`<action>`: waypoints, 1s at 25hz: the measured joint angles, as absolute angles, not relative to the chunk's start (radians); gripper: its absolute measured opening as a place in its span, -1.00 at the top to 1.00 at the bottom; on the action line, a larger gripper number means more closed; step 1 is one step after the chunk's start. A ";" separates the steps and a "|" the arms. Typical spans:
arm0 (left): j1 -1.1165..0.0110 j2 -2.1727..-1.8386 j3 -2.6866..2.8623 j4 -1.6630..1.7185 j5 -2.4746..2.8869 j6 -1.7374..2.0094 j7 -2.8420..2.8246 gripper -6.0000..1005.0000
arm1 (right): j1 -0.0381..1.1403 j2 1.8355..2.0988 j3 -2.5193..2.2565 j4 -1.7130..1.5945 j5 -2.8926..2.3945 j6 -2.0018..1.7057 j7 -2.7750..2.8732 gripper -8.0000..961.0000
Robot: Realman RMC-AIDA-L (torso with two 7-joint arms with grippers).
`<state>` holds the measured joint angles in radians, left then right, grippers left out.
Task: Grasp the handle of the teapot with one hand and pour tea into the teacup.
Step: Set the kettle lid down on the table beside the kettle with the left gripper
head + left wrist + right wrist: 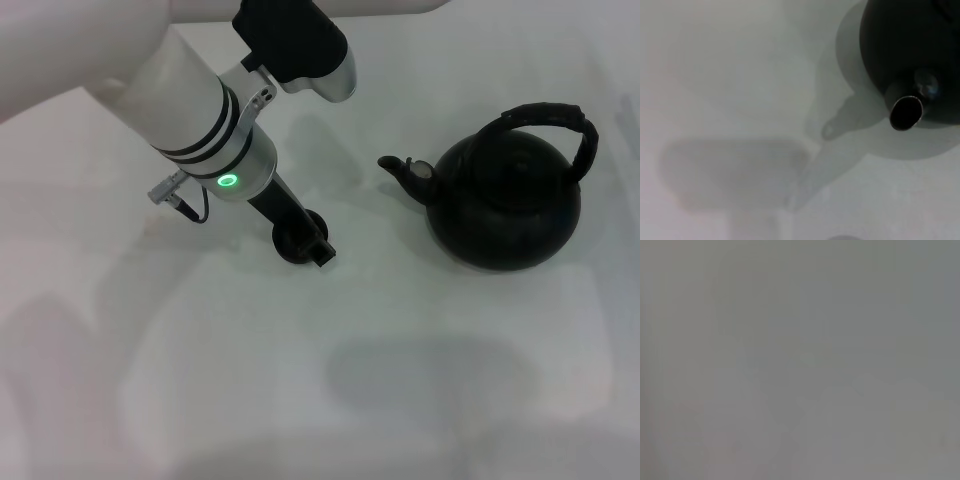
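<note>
The big round black teapot [505, 205] stands upright on the white table at the right, its stubby spout [400, 168] pointing left and its arched ribbed handle [560, 120] free of any gripper. In the left wrist view the teapot [905, 45] and its open spout [905, 112] show close by. My left gripper [308, 247] is down at the table's middle, left of the spout. A small round dark teacup [288, 240] sits right at its black tip, partly covered by it. The right gripper is out of view.
The white table [400, 360] stretches bare in front of the teapot and gripper, with soft shadows on it. My left arm's white and black forearm [200, 110] crosses the upper left. The right wrist view shows only a plain grey surface.
</note>
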<state>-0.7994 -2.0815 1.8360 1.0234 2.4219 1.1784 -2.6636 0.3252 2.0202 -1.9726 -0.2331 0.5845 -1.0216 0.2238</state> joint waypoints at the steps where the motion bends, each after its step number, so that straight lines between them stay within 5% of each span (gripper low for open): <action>1: -0.799 -2.082 1.835 1.022 2.422 1.178 -2.666 -0.52 | 0.325 2.020 -1.973 -0.233 0.584 -1.022 0.224 -0.61; 25: -0.801 -2.080 1.844 1.017 2.433 1.180 -2.689 -0.57 | 0.323 2.022 -1.973 -0.238 0.584 -1.031 0.224 -0.58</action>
